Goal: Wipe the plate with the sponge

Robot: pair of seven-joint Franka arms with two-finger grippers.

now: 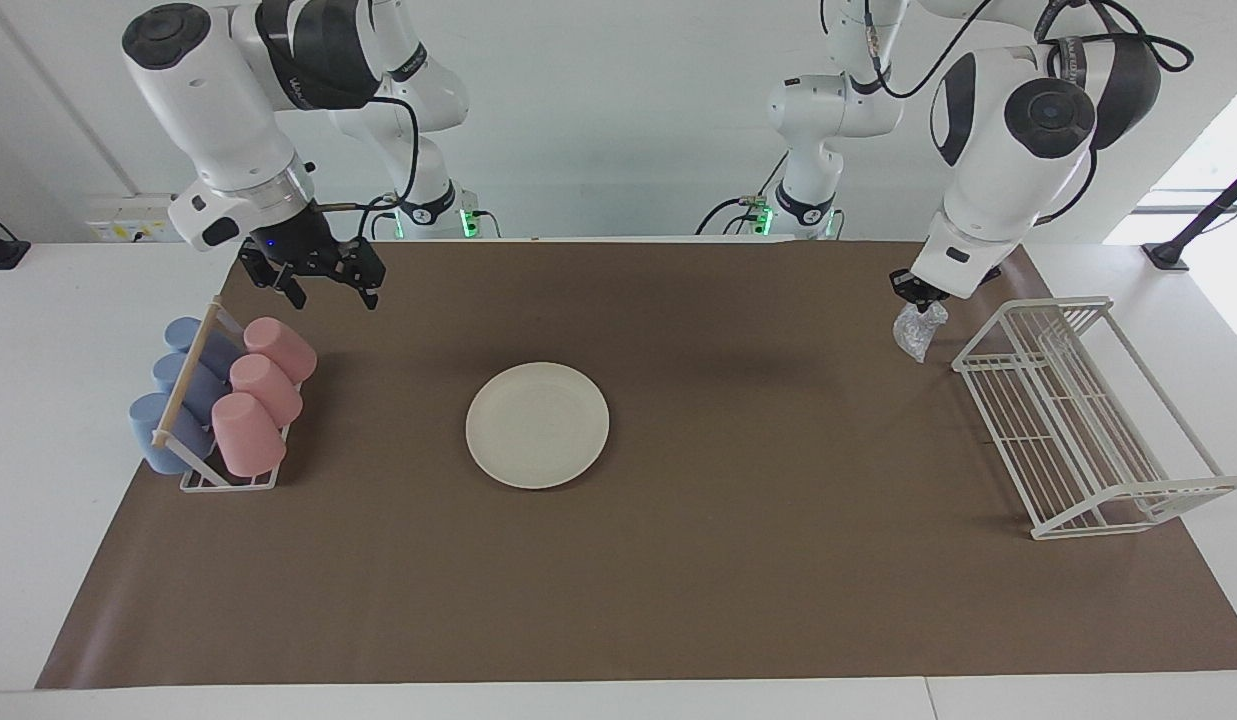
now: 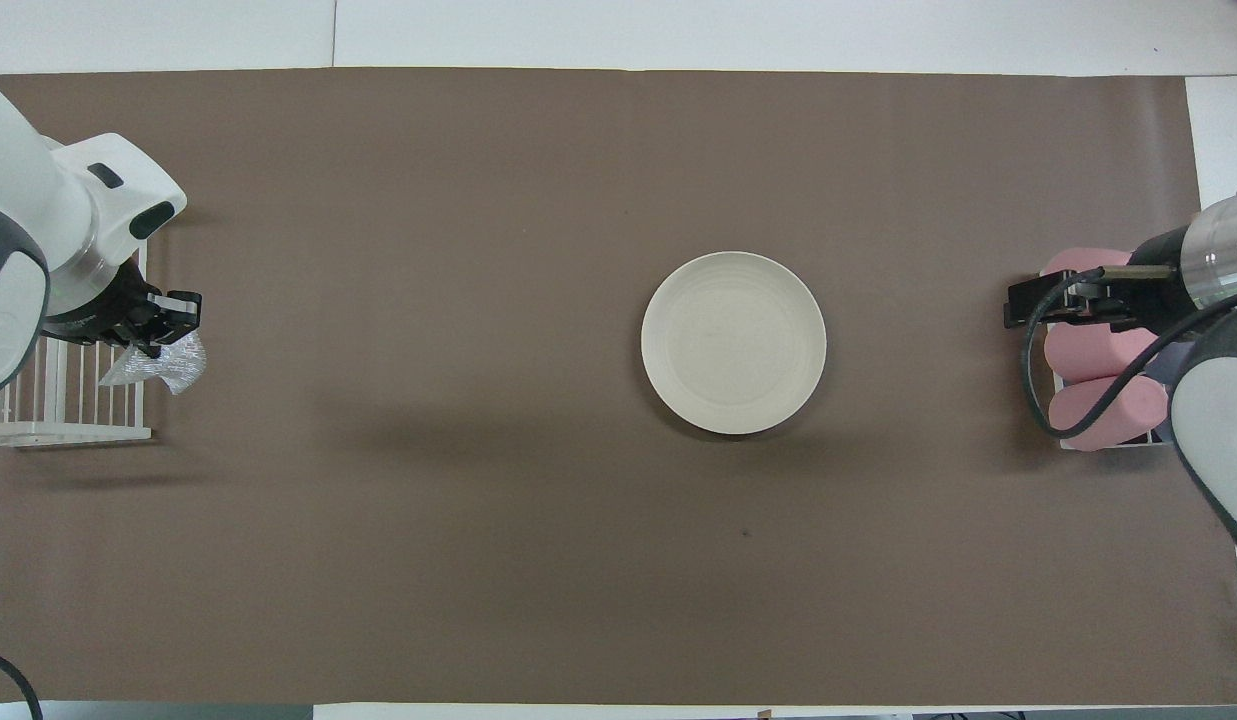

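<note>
The cream-white plate (image 1: 537, 425) (image 2: 733, 342) lies flat in the middle of the brown mat with nothing on it. My left gripper (image 1: 916, 300) (image 2: 173, 325) hangs over the mat beside the white wire rack, at the left arm's end of the table, well away from the plate. It is shut on the silvery speckled sponge (image 1: 919, 333) (image 2: 165, 362), which dangles below its fingertips. My right gripper (image 1: 336, 292) (image 2: 1018, 303) stands open and holds nothing, up in the air over the cup rack at the right arm's end.
A white wire dish rack (image 1: 1078, 420) (image 2: 58, 400) stands at the left arm's end of the mat. A small rack (image 1: 190, 378) with pink cups (image 1: 263, 385) (image 2: 1093, 350) and blue cups (image 1: 168, 415) lying in it stands at the right arm's end.
</note>
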